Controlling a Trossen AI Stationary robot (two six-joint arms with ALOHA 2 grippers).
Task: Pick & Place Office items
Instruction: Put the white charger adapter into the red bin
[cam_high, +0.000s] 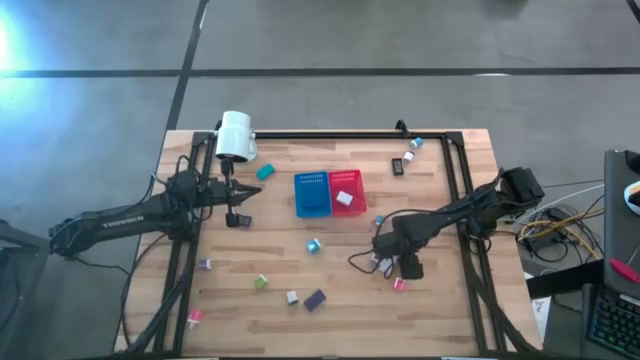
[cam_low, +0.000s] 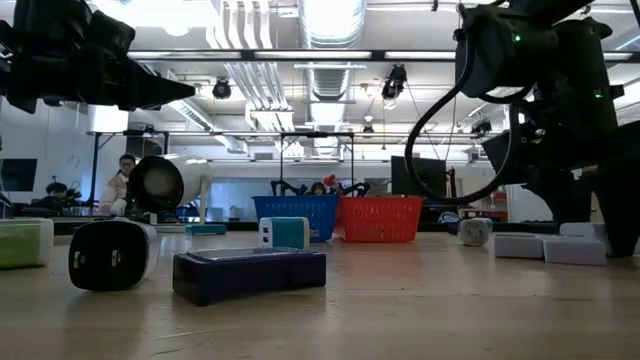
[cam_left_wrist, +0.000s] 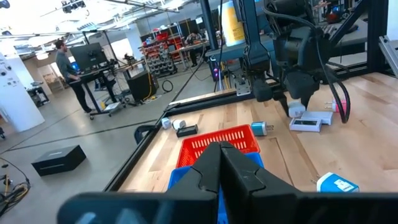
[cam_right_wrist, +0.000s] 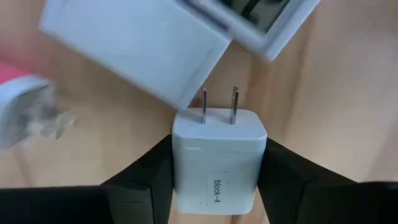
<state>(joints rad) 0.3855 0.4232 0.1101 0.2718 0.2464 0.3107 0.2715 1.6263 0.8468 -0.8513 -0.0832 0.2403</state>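
One white plug block (cam_right_wrist: 217, 158) sits between right claw (cam_high: 392, 266) fingers, clamped on it, near right of worktop (cam_high: 440, 320). Next: lift, carry to bins (cam_high: 328, 193). Left claw (cam_left_wrist: 219, 177) clenched empty, hovering far left.

Lighting bright and even: ceiling strip lights (cam_low: 330, 20) blown out to glare in low view, arms there silhouetted dark, pale glare on floor (cam_high: 20, 40) far left, soft blur around close white charger block (cam_right_wrist: 217, 158).
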